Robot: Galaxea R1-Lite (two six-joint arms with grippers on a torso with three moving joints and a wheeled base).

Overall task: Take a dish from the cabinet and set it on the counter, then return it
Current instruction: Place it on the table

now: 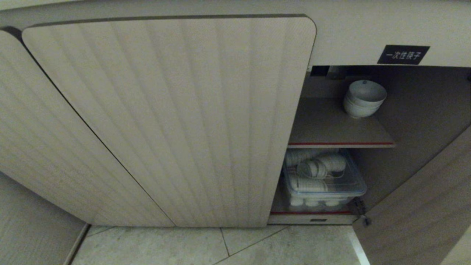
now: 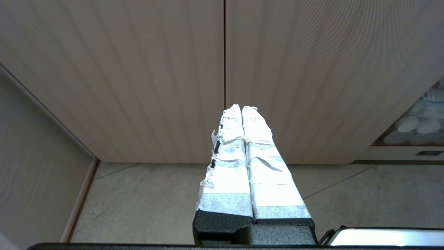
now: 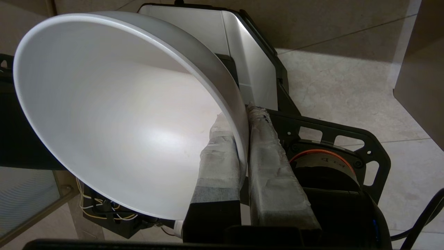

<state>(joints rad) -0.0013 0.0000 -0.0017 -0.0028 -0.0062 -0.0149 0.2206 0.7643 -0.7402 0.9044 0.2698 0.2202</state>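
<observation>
Right gripper point(image 3: 239, 139) is clamped on the rim of a white bowl point(image 3: 114, 114), one taped finger inside, one outside; bowl is tilted, hanging low over the floor point(image 3: 347, 97) and robot base, out of the head view. Left gripper point(image 2: 241, 114) is parked, fingers pressed together, pointing at the closed doors. Cabinet point(image 1: 423, 110) stands open on the right, stacked bowls point(image 1: 362, 98) on the upper shelf point(image 1: 331, 129). Counter isn't visible, so I can't tell which leg you're on. Keep the pinch firm, level the bowl, clear the open door point(image 1: 423, 206) before moving.
</observation>
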